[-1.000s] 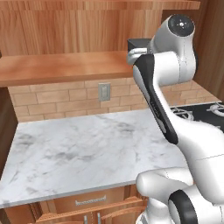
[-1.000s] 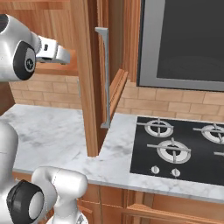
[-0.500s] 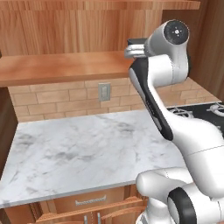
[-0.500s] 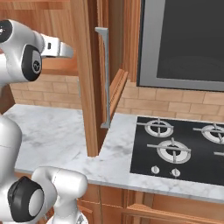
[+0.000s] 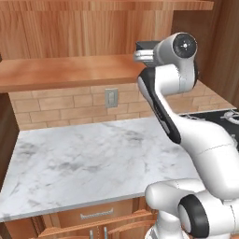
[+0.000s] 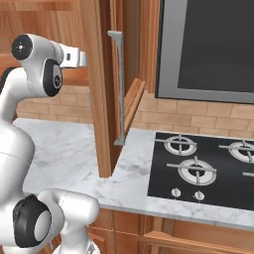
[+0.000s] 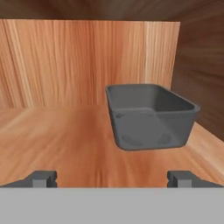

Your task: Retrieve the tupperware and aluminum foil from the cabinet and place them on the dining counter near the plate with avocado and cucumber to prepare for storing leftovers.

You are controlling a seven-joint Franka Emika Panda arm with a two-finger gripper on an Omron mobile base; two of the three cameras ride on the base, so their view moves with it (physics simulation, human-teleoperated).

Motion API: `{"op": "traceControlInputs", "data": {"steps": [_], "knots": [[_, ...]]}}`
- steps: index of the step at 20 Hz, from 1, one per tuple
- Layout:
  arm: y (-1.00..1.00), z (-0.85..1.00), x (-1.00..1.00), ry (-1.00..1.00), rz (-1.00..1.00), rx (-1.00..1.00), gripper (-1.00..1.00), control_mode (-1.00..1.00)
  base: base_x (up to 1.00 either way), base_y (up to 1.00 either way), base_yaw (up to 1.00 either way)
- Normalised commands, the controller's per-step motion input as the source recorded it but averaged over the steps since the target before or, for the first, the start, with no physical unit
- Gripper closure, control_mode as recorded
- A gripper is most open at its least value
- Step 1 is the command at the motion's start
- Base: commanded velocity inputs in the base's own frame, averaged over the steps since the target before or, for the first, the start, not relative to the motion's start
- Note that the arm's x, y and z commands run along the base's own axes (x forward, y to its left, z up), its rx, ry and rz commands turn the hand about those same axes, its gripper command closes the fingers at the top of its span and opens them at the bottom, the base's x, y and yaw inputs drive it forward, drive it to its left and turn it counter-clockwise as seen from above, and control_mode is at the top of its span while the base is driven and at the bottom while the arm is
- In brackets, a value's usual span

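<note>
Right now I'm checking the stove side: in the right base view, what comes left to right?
Robot arm → cabinet side panel → grey door handle → black stove.

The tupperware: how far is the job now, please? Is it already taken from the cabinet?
Done: nothing is delivered yet. The tupperware sits on the cabinet shelf, near the right wall. In hand: the gripper is open and in front of the tub, not lined up with it or touching it. Left: grasp the tub, carry it to the dining counter, then do the same for the aluminum foil.
</note>
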Motion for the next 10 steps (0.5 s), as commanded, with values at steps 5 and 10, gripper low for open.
{"op": "traceControlInputs", "data": {"steps": [5, 10], "knots": [[-0.15, 0.16, 0.34, 0.00, 0.00, 0.00, -1.00, -1.00, 0.00, 0.00, 0.00], [0.00, 0.16, 0.32, 0.00, 0.00, -0.01, -1.00, -1.00, 0.00, 0.00, 0.00]]}}
